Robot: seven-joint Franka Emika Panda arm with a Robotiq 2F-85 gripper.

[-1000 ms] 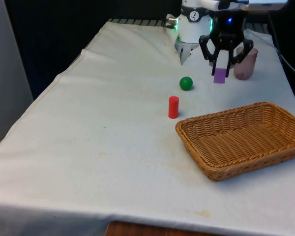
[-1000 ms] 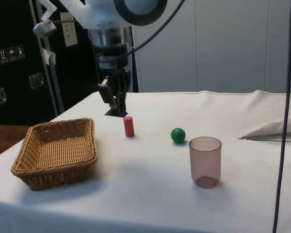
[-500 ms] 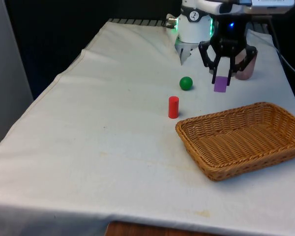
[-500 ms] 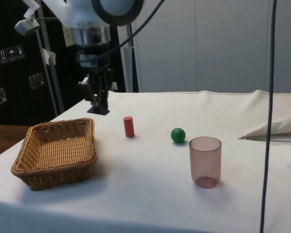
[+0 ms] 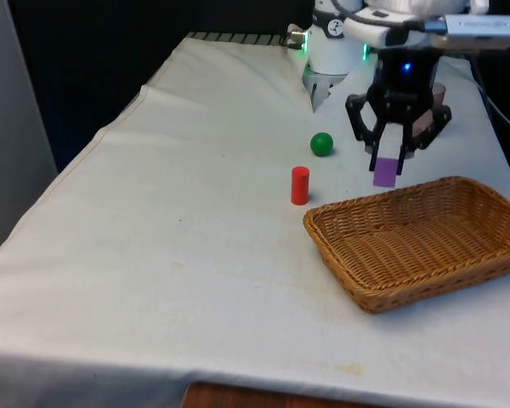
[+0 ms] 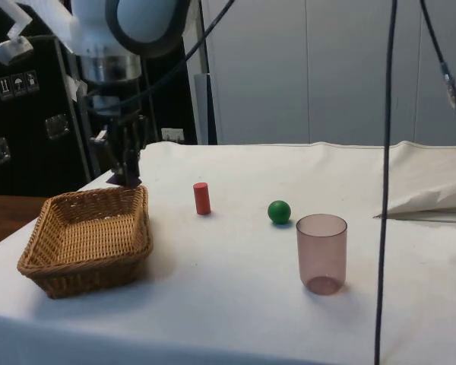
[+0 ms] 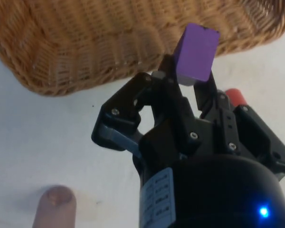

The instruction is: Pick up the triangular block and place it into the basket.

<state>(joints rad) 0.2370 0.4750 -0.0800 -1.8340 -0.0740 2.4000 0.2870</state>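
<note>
Tool (image 5: 387, 167) grips purple block (image 5: 385, 171) near basket (image 5: 425, 242).

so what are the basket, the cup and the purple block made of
Basket: woven wicker or rattan, tan, with visible strands and a braided rim. Cup: probably plastic, a see-through pinkish tint. Purple block, held in the gripper: matt and flat-faced, likely painted wood, though plastic is possible.

The front view faces the wicker basket (image 5: 425, 246) from across the table; the side view sees that basket (image 6: 87, 236) sidelong; the wrist view looks closely down on its rim (image 7: 85, 52).
</note>
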